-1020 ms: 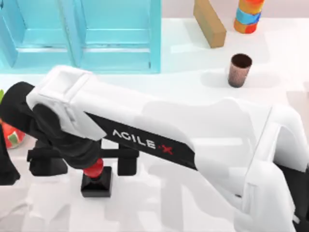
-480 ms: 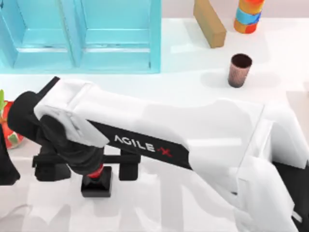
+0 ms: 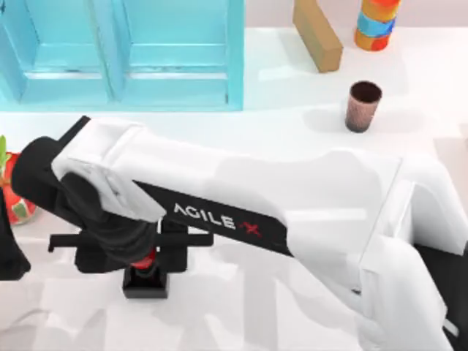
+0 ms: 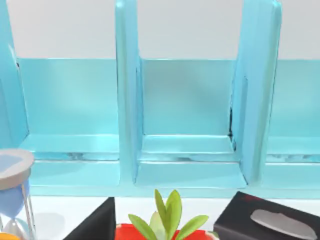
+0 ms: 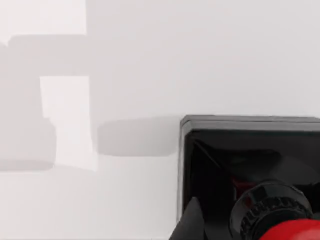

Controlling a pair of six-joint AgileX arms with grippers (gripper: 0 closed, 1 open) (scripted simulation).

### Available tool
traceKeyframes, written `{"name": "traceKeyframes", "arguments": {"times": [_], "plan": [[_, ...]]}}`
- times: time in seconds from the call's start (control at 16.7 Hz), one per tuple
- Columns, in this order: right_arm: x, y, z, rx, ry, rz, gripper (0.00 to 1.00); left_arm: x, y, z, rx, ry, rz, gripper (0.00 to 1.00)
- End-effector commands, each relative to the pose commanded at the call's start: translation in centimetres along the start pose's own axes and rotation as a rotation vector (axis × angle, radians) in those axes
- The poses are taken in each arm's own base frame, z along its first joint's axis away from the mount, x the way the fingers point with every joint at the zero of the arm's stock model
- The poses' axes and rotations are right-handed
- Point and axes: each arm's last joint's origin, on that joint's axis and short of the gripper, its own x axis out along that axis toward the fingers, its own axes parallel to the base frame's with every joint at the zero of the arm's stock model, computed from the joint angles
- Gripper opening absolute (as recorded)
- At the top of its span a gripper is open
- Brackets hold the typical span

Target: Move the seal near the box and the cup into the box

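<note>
The right arm reached across the table (image 3: 292, 131) from the right side toward the near left, and its pincer (image 3: 131, 252) hung directly over the seal (image 3: 146, 276). The black fingers (image 3: 173, 252) looked drawn in on either side of the red knob, which peeked out just beneath the wrist. I judged them clamped on it or very nearly so, though the arm's own body hid the actual contact. In the right wrist view the seal's black square base (image 5: 240, 165) sat flat on the white surface with the red knob (image 5: 292, 232) close under the camera, so the seal did not look lifted yet.

The blue box (image 3: 124, 51) stood at the far left of the table, well apart from the seal. The cup (image 3: 363, 106) stood upright on the far right, untouched and outside the box. The left arm was parked off to the left, its camera facing the box's open compartments (image 4: 187, 125).

By my reckoning the job was barely begun: the seal had only been grasped, its carry toward the box remained, and the cup's whole move was still to come.
</note>
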Motion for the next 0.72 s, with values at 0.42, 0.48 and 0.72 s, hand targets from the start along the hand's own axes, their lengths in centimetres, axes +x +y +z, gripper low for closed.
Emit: {"name": "traceKeyframes", "arguments": {"times": [0.42, 0.48, 0.72], "plan": [[0.0, 0.0, 0.0, 0.0, 0.0, 0.0, 0.0, 0.0, 0.0, 0.0, 0.0, 0.0, 0.0, 1.0], [0.0, 0.0, 0.0, 0.0, 0.0, 0.0, 0.0, 0.0, 0.0, 0.0, 0.0, 0.0, 0.0, 1.0], [0.0, 0.0, 0.0, 0.0, 0.0, 0.0, 0.0, 0.0, 0.0, 0.0, 0.0, 0.0, 0.0, 1.0]]}}
